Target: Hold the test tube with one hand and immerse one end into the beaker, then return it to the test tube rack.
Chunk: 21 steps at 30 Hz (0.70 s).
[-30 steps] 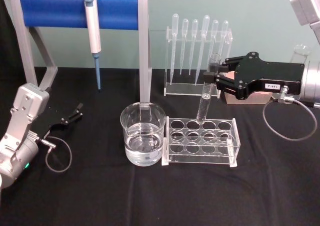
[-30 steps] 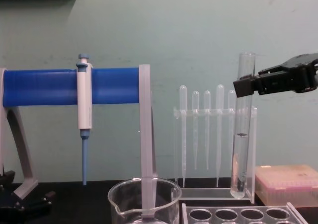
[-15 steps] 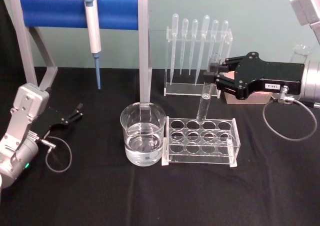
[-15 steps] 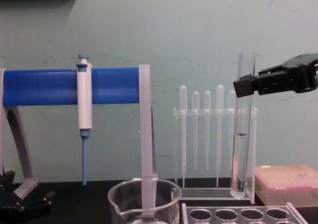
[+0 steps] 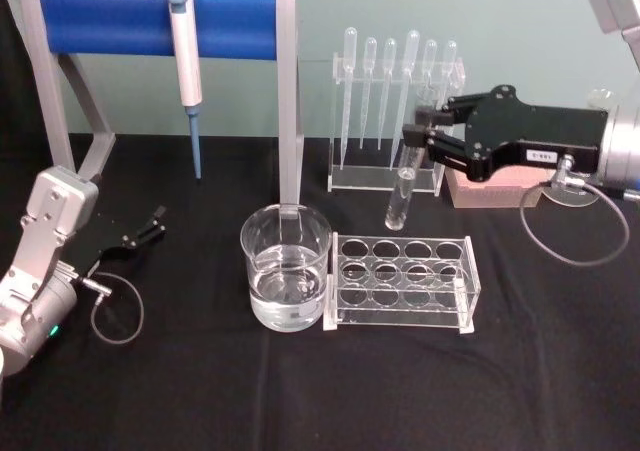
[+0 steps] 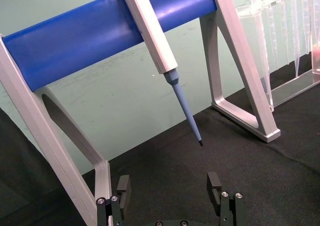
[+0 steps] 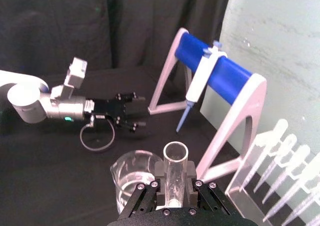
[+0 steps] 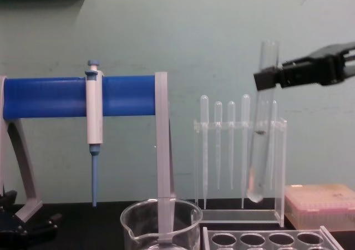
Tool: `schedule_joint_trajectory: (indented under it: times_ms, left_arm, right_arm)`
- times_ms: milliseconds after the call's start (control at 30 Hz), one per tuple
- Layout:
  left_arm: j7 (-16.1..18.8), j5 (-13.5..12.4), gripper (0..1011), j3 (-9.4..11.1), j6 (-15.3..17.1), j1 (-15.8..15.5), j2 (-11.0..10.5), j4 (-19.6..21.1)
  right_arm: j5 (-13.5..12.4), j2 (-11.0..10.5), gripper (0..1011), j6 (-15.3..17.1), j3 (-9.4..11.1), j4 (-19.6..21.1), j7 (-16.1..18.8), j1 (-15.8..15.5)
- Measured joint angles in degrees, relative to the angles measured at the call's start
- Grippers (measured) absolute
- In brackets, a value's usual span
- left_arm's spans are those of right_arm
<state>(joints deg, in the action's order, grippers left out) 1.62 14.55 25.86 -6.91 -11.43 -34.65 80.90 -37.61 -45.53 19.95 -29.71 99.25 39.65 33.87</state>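
Note:
My right gripper [image 5: 418, 142] is shut on the upper part of the test tube [image 5: 398, 199], a long clear glass tube with a little liquid in it. In the chest view the test tube [image 8: 258, 150] hangs slightly tilted from the right gripper [image 8: 267, 79], its rounded bottom well above the clear rack [image 8: 266, 240]. The beaker [image 5: 287, 271], partly filled with clear liquid, stands to the left of the rack [image 5: 402, 281]. The right wrist view looks down the tube's mouth [image 7: 176, 158], with the beaker [image 7: 131, 181] below and beyond it. My left gripper [image 6: 169, 191] rests open at the table's left [image 5: 150, 226].
A blue-barred stand [image 5: 120, 21] carries a white-and-blue pipettor [image 5: 184, 41] at the back left. A rack of plastic pipettes [image 5: 395, 91] stands behind the tube. A pink box [image 8: 321, 205] sits at the back right. Black cloth covers the table.
The right gripper has risen and shifted a little left, lifting the test tube's bottom clear of the rack's back row. The tube now tilts slightly. The left arm has not moved.

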Motion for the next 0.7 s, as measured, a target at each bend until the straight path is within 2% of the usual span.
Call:
schedule_joint_trajectory:
  times_ms: [200, 267, 400, 700]
  left_arm:
    - [0.00, 0.00, 1000, 0.00, 0.00, 0.00, 0.00, 0.00]
    - [0.00, 0.00, 1000, 0.00, 0.00, 0.00, 0.00, 0.00]
    - [0.00, 0.00, 1000, 0.00, 0.00, 0.00, 0.00, 0.00]
    - [0.00, 0.00, 1000, 0.00, 0.00, 0.00, 0.00, 0.00]
  right_arm:
    - [-0.70, 2.25, 239, -0.01, -1.64, -0.84, 0.11, 2.90]
    - [-0.85, 4.05, 239, -0.13, -2.98, -1.78, 0.62, 4.63]
    - [-0.78, 6.25, 239, -0.45, -4.92, -3.33, 1.33, 6.62]
    - [-0.36, 9.63, 239, -1.63, -8.62, -6.15, 1.87, 9.05]
